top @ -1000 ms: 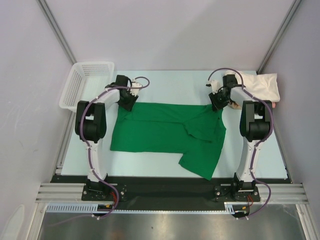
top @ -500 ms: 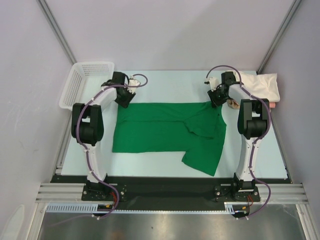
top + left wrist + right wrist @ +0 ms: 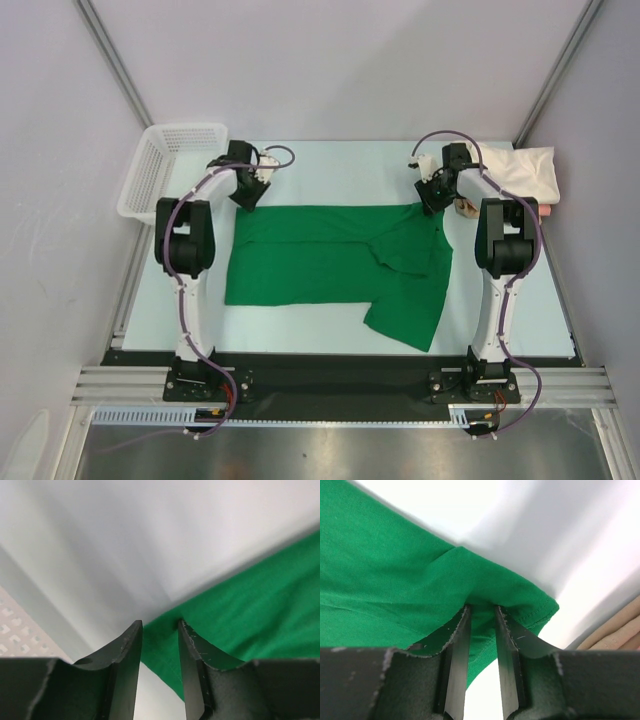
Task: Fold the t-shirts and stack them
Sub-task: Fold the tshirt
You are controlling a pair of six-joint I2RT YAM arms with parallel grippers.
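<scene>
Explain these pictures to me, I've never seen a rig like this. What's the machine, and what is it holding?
Two robot arms are bolted to the near edge of a table. One picture looks down from above. The other two come from a small camera on each wrist, looking along its own gripper. A green t-shirt lies spread flat. The left gripper is parted at one far corner of it, and the right gripper pinches the other. A white basket sits far left, a folded cream shirt far right.
</scene>
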